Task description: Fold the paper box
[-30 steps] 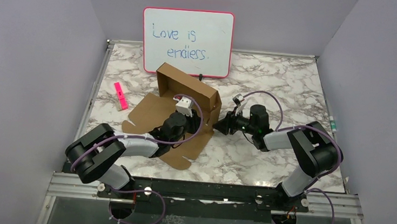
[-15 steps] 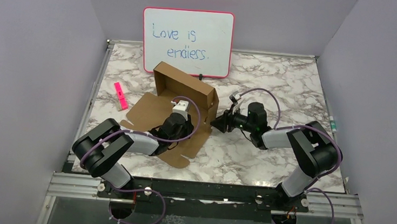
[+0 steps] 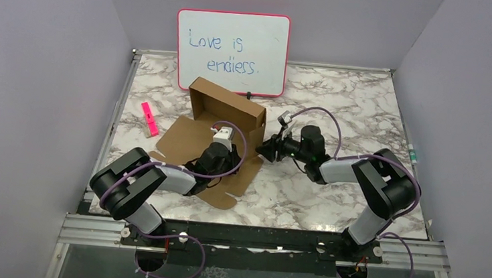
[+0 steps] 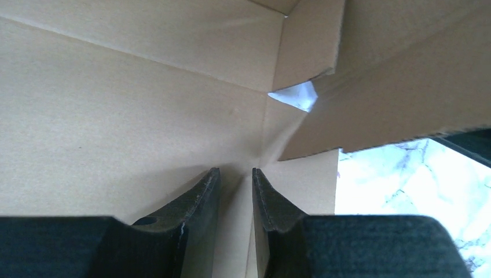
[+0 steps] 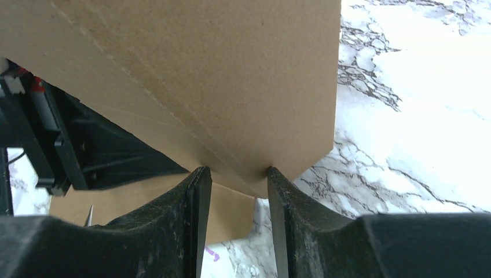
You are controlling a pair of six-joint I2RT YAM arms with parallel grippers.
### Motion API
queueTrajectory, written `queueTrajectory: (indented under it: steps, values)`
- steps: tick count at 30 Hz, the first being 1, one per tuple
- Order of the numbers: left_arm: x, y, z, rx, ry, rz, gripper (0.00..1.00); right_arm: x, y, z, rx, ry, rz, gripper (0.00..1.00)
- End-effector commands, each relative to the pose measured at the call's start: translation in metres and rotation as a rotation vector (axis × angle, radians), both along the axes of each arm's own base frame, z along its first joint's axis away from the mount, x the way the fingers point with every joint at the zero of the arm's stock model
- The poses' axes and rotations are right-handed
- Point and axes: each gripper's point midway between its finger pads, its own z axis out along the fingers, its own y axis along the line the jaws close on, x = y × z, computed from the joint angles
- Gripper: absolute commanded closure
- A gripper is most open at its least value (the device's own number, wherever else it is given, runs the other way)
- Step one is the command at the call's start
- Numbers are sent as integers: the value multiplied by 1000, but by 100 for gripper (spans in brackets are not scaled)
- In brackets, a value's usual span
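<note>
- Cardboard first: the paper box [image 3: 227,104] sits half-raised just in front of the whiteboard [image 3: 231,50]. Its long axis runs roughly along the whiteboard's lower edge. The back wall stands on the whiteboard side, and the flat flaps spread away from it toward my bases.
- My left claw [image 4: 235,171] is inside the box, tips down on the floor crease beside the right end wall. Its jaws are only narrowly parted, and I see nothing between them.
- My right claw [image 5: 234,169] is outside that same end wall. Its jaws are parted wider, with the tips against the wall's outer face near its lower corner. They look released, not clenched on it.
- So the end wall stands between my two claws, and the right one is nearer its outside.
- I judge the next push should come from the right, parallel to the whiteboard, while the left pins the crease.
</note>
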Motion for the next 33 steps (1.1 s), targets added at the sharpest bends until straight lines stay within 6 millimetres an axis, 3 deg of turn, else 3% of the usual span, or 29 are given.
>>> queueTrajectory:
  steps: [1, 10, 21, 28, 33]
  values:
    - [-38, -6, -26, -5, 123, -69, 73, 17, 11, 15, 12, -110, -37, 54]
    - [-61, -18, -13, -65, 117, -107, 74, 16, 17, 8, 15, -132, -30, 55]
    - [-65, -13, 35, -117, 32, -133, 68, 6, 27, -4, 2, -128, 44, 55]
    - [-71, -9, 76, -60, -3, -201, 65, 4, 30, -3, -2, -148, 73, 55]
    - [-62, 1, 130, 32, -77, -201, 65, 6, 30, -1, -5, -167, 73, 55]
